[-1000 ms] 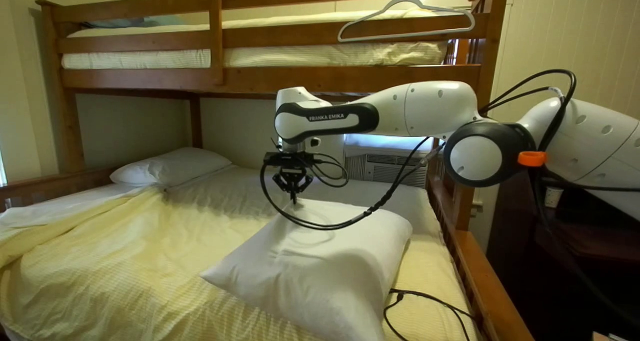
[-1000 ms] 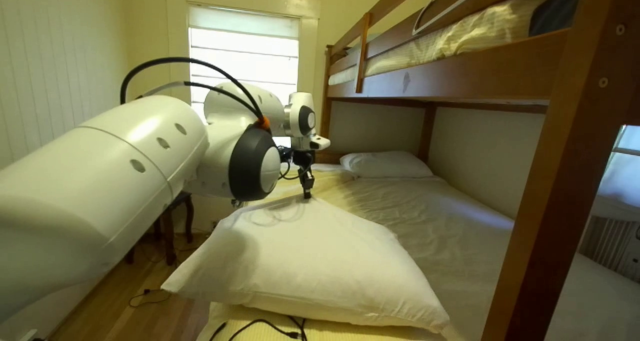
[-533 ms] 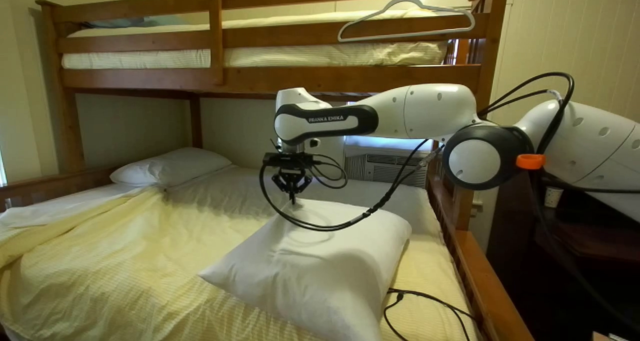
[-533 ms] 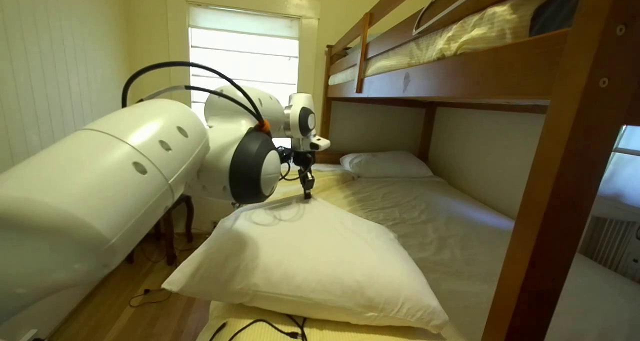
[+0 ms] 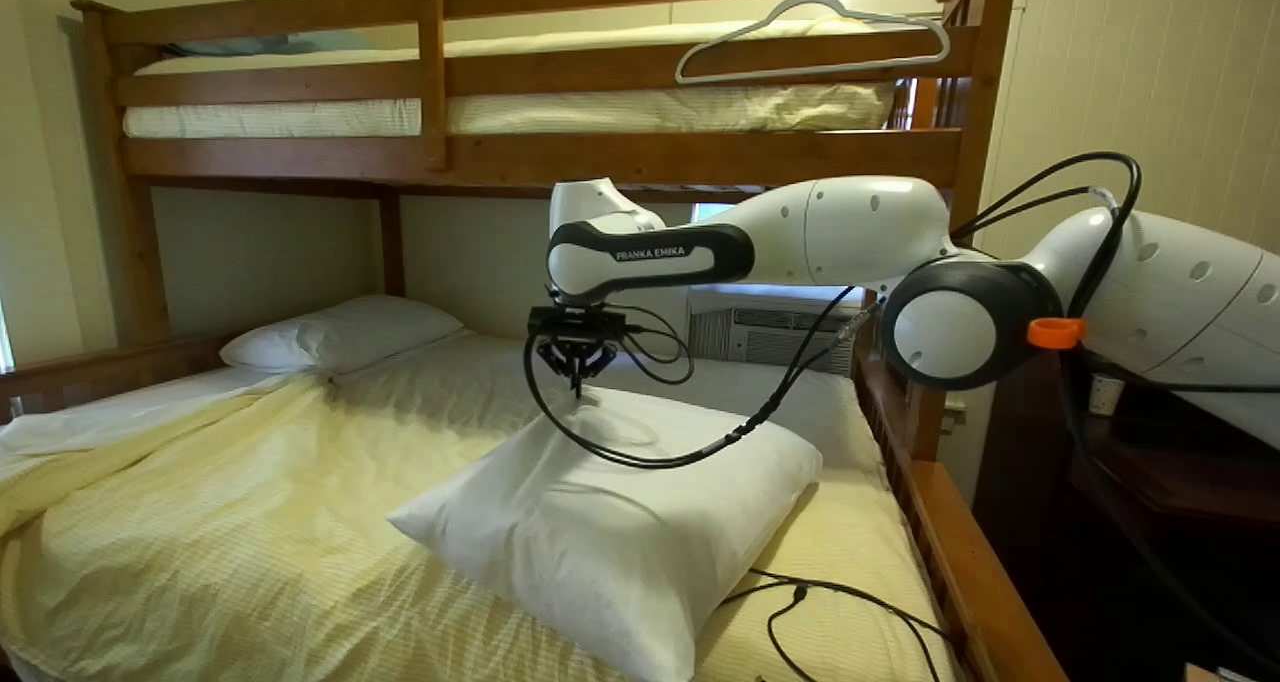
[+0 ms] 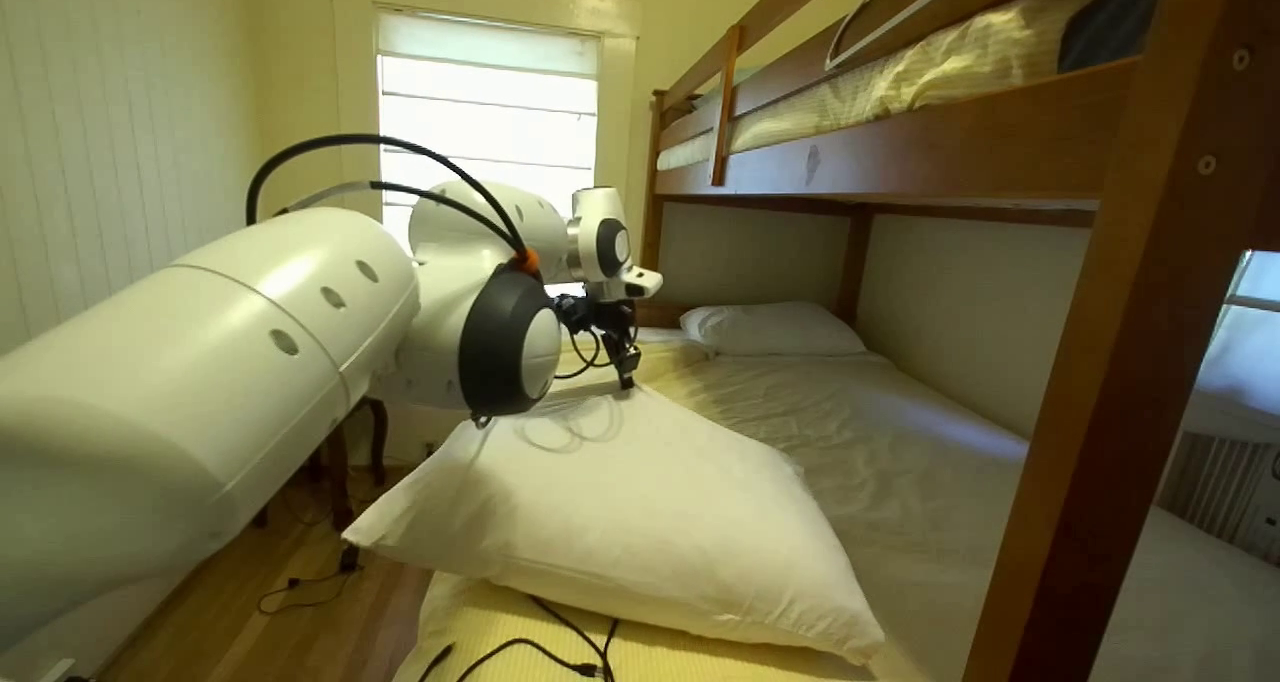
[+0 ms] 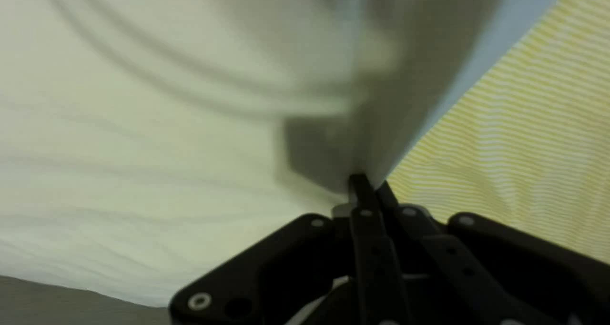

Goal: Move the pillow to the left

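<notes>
The pillow (image 5: 640,532) is large, plump and white. It lies at an angle on the yellow-striped bedding, and it also shows in an exterior view (image 6: 650,522). My gripper (image 5: 577,392) points down at the pillow's far corner, as it also does in an exterior view (image 6: 627,384). In the wrist view the black fingertips (image 7: 374,184) are closed together on a pinched fold of the white pillow fabric (image 7: 143,163). The pinched corner is pulled up a little. Most of the pillow still appears to rest on the bed.
A flatter white pillow (image 5: 340,334) lies at the bed's far left; it also shows in an exterior view (image 6: 775,330). Black cables (image 5: 800,597) lie beside the large pillow. The upper bunk's wooden rail (image 5: 560,157) runs above the arm. A wooden post (image 6: 1090,362) stands right of the bed.
The near end of the large pillow has slid left in an exterior view, uncovering more cable. The arm's elbow has lowered and the hand has tilted slightly. The gripper keeps its hold.
</notes>
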